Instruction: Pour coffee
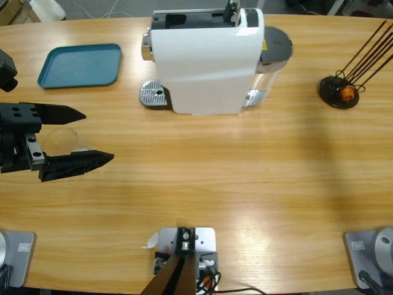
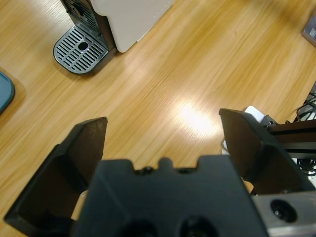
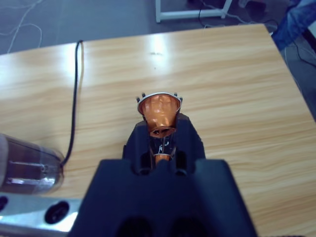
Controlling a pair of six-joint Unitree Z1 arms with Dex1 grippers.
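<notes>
My left gripper (image 1: 92, 136) hovers open at the table's left end, its two black jaws spread wide on either side of a clear glass (image 1: 60, 139). The glass is faint, and I cannot make out any coffee in it. In the left wrist view the left gripper (image 2: 163, 123) points across bare wood toward the machine's drip tray (image 2: 81, 48). The right arm is outside the high view. In the right wrist view the right gripper (image 3: 160, 137) has its jaws together. A copper capsule (image 3: 159, 111) sits at their tips, gripped between them.
A white coffee machine (image 1: 206, 58) stands at the back middle, its drip tray (image 1: 153, 94) at its left. A teal tray (image 1: 80, 64) lies back left. A black wire capsule stand (image 1: 338, 92) with long rods is back right. A black cable (image 3: 76, 94) crosses the table.
</notes>
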